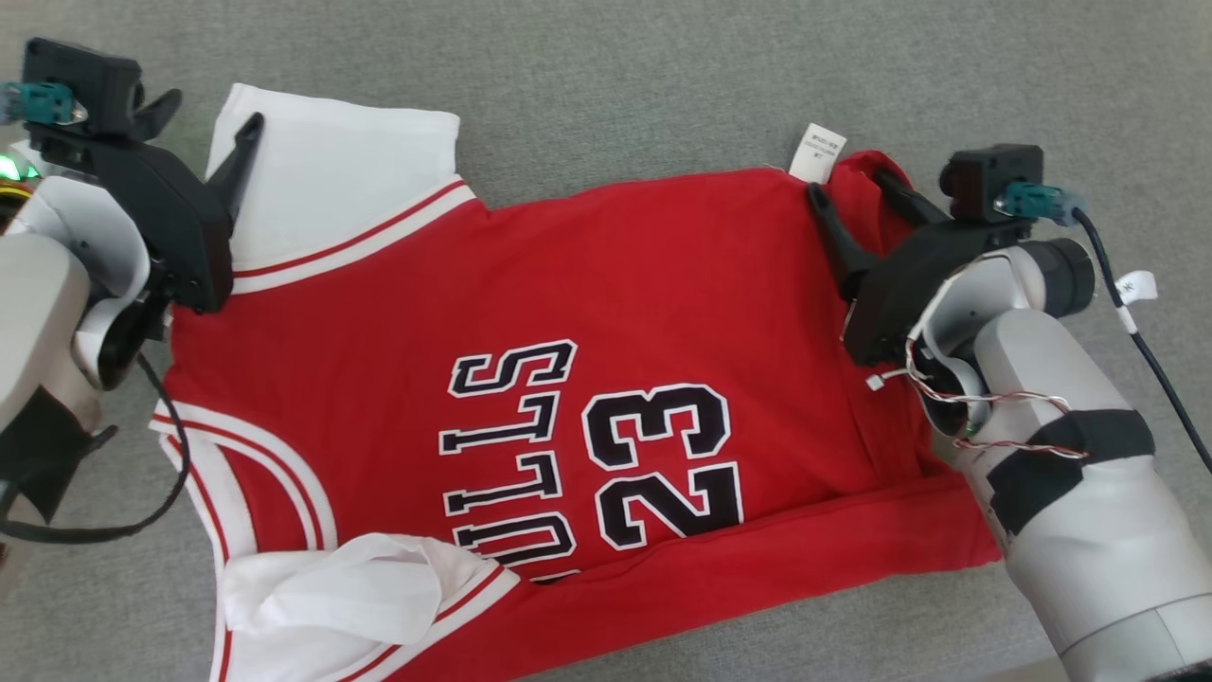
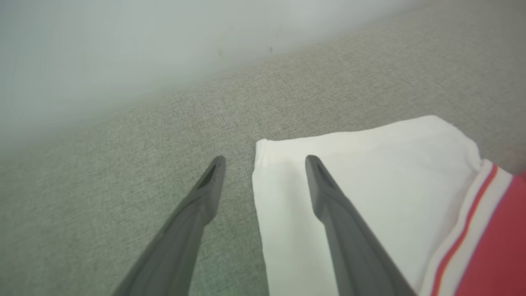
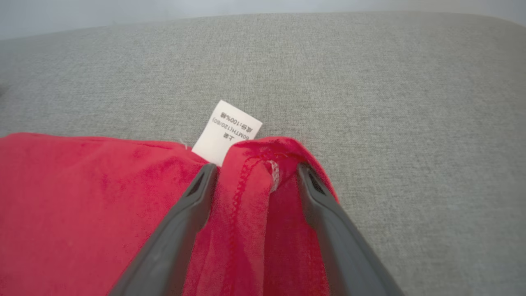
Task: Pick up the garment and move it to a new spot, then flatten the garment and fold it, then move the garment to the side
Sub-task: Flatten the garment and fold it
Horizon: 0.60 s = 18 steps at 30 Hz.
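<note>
Well, from my console the left fingers (image 1: 241, 156) sit at the upper left of the head view, spread wide with nothing between them; in the left wrist view those fingers (image 2: 328, 197) straddle the outer edge of a white sleeve (image 2: 370, 176), one over the bare grey fabric surface (image 2: 123, 164) and the other over the white cloth; I cannot tell whether either tip touches down. That white sleeve (image 1: 331, 180) lies flat beside them in the head view.

Moving right, the jersey (image 1: 615, 275) is spread across the middle of the frame on the grey fabric surface (image 1: 663, 76); it is red, with black-and-white lettering and the number 23 turned sideways to me; a second white sleeve lies crumpled at the lower left, and a red band of cloth runs folded along the lower edge.

Further right, a white care label (image 1: 819, 152) pokes out from the upper right corner of the jersey; the right fingers (image 1: 833, 227) sit just below it, also wide apart. In the right wrist view the jersey (image 3: 82, 197) fills the lower left, the care label (image 3: 227, 129) lies just beyond the tips, and the right fingers (image 3: 193, 201) stand either side of a raised fold of red hem; they are not pinching it.
</note>
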Available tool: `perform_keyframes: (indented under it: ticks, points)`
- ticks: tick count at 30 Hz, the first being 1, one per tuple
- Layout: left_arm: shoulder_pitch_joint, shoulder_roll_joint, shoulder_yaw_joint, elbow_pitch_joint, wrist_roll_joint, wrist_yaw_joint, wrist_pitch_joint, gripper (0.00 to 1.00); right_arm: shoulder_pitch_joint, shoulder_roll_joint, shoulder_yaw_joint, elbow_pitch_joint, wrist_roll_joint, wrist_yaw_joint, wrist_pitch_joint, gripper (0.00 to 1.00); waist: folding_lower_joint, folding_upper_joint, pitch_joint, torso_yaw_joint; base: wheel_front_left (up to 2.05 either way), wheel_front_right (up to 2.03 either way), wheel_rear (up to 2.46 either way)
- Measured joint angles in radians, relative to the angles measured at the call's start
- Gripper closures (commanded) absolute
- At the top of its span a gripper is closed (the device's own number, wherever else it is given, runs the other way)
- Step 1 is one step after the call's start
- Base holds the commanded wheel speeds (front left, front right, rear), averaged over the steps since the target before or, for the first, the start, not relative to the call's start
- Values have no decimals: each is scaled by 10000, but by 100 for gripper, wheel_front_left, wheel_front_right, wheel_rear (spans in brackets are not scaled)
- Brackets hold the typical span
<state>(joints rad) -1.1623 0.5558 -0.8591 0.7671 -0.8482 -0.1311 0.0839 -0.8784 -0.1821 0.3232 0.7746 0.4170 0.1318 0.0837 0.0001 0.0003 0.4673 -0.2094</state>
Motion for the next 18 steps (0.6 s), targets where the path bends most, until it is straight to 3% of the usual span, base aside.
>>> perform_keyframes:
  ticks: [13,14,15,16,17,18]
  points:
    - [-915,105,-1095,1047,-802,0,232,0,-914,445,746,581,564,0,38,0,0,-1,396,-483,0,0,0]
    - [-956,84,-1156,1112,-844,0,234,27,-968,464,759,654,621,0,40,51,-1,-2,417,-508,0,0,0]
    - [-990,69,-1244,1151,-905,0,274,55,-1026,479,782,723,673,0,40,71,-1,-1,437,-528,0,0,0]
    - [-1007,50,-1315,1181,-974,0,280,76,-1068,485,779,777,706,0,-2,100,-1,-2,453,-542,0,0,0]
    - [-1032,15,-1383,1208,-1041,0,274,100,-1097,481,779,832,763,0,-63,100,-1,-2,466,-547,0,0,0]
    - [-1060,-15,-1453,1220,-1120,0,234,100,-1117,472,765,871,771,0,-184,100,-1,-2,472,-540,0,0,0]
